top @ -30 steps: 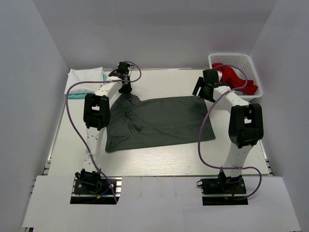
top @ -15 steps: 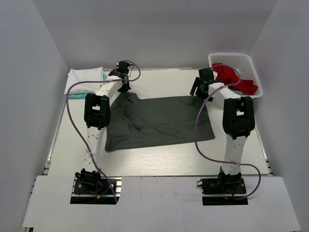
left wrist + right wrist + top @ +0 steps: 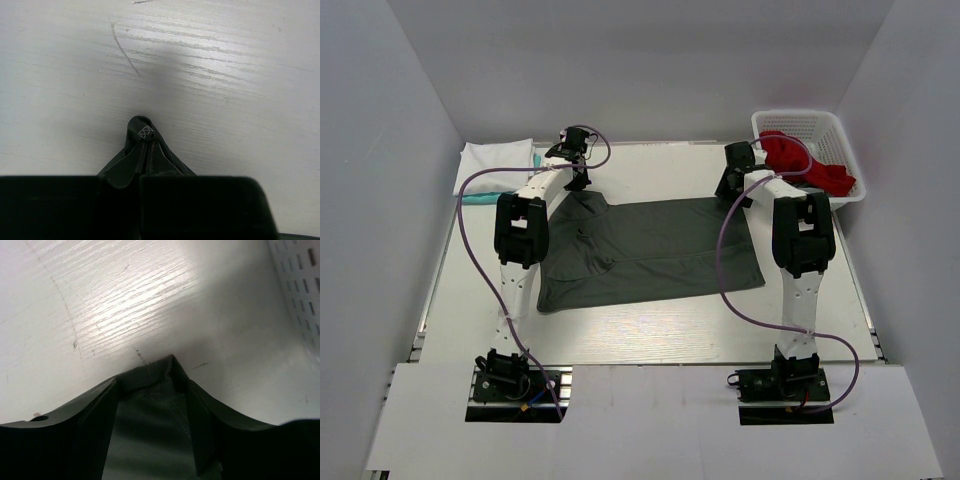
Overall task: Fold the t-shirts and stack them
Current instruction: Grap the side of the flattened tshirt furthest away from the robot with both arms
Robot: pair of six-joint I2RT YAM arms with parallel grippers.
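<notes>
A dark grey t-shirt [image 3: 650,250] lies spread flat mid-table. My left gripper [image 3: 582,180] is shut on its far left corner, and the pinched cloth tip [image 3: 142,142] sticks out past the jaws [image 3: 140,175]. My right gripper [image 3: 728,190] sits low at the shirt's far right corner. Its jaws stand apart [image 3: 152,390] with the grey cloth corner [image 3: 155,435] lying between them. A folded white t-shirt [image 3: 497,160] lies at the far left on a teal t-shirt [image 3: 470,198]. A red t-shirt [image 3: 802,160] lies in the basket.
The white lattice basket [image 3: 842,135] stands at the far right corner, and its wall shows in the right wrist view [image 3: 300,285] close to my right gripper. White walls enclose the table on three sides.
My right arm has swung left and away from the basket, down onto the grey shirt's far right corner. My left gripper has stayed on the far left corner.
</notes>
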